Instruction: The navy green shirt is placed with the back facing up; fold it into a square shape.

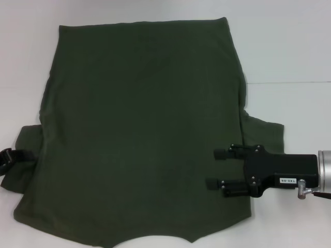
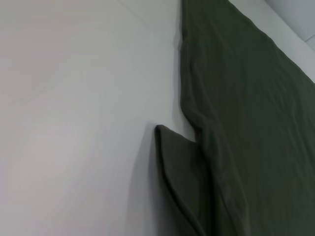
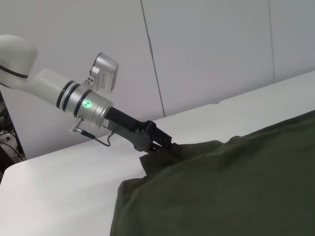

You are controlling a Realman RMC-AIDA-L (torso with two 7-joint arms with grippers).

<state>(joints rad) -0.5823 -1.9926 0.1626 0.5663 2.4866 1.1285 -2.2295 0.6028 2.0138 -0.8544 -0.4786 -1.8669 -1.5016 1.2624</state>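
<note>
The navy green shirt (image 1: 139, 129) lies spread flat on the white table, hem at the far side and collar at the near edge. My right gripper (image 1: 220, 168) is open over the shirt's right side, just inside the right sleeve (image 1: 266, 137), with nothing between its fingers. My left gripper (image 1: 6, 157) is at the outer edge of the left sleeve (image 1: 26, 150). In the right wrist view the left gripper (image 3: 165, 145) is part open at that sleeve's edge, and the shirt (image 3: 236, 187) peaks up there. In the left wrist view the sleeve (image 2: 179, 172) sits slightly raised beside the shirt body (image 2: 256, 123).
The white table (image 1: 289, 46) shows bare around the shirt on the far side and to the right, with a seam line (image 1: 289, 82) running across. A pale panelled wall (image 3: 211, 49) stands behind the table on the left arm's side.
</note>
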